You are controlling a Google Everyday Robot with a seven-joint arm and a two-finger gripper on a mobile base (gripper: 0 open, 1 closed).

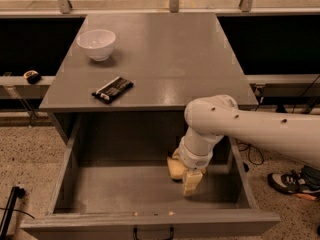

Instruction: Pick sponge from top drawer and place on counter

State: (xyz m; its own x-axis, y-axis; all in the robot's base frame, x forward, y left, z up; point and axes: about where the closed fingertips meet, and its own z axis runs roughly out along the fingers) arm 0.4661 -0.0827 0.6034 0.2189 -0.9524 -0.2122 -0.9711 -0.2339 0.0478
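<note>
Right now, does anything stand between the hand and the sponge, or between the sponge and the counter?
Nothing visible does. The hand is down in the top drawer, right beside the sponge. On the counter, the white bowl and the dark packet sit well to the picture's left.

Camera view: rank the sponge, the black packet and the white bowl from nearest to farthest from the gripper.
The gripper is down inside the top drawer, right of centre.
1. Sponge: in the drawer, right beside the gripper.
2. Black packet: on the counter, front left.
3. White bowl: on the counter, back left.
</note>
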